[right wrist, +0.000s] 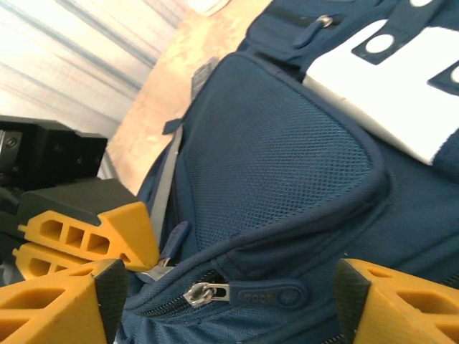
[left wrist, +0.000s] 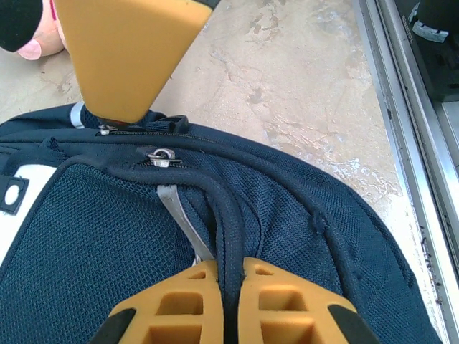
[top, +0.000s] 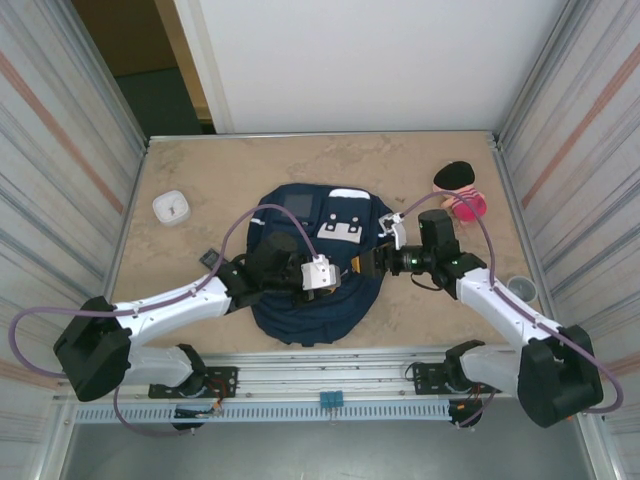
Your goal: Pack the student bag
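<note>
The student bag [top: 310, 270] lies in the middle of the bench [top: 200, 170], with a small tub [top: 172, 207] to its far left and a small flat item [top: 209, 258] just beside its left edge. A toy [top: 462, 190] sits to the far right and a round dish [top: 521, 288] near the right edge. The left claw [top: 345, 270] and the right claw [top: 368, 264] meet on the student bag's right side.
</note>
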Robot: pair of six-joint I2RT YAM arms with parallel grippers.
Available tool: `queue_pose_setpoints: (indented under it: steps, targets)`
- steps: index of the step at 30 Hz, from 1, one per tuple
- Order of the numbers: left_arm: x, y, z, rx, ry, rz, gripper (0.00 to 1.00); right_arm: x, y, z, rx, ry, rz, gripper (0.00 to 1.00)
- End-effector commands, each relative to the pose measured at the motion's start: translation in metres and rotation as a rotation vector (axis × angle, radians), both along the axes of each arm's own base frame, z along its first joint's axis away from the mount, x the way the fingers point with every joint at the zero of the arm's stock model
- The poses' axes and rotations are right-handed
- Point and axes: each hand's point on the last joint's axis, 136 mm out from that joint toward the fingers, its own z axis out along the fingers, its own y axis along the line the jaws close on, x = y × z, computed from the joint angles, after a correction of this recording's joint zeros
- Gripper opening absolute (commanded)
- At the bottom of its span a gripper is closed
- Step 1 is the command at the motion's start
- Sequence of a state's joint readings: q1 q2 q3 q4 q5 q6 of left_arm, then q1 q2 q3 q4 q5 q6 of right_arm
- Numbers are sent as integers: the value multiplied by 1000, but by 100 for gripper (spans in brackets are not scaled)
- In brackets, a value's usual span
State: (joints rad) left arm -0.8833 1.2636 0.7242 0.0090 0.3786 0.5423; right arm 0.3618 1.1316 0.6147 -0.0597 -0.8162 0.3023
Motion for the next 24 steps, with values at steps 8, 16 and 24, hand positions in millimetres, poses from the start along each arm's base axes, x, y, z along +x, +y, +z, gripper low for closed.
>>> queue_pose_setpoints:
  steps: [8, 16, 24]
  targets:
    - [0, -9, 17, -83, -12, -17, 10, -25, 26, -1, 72, 88, 224, 73]
    - [3, -10, 10, -67, -5, -6, 10, -42, 26, 6, 82, 102, 297, 54]
    - [3, -12, 13, -75, -4, -13, 10, -39, 26, 1, 62, 108, 288, 45]
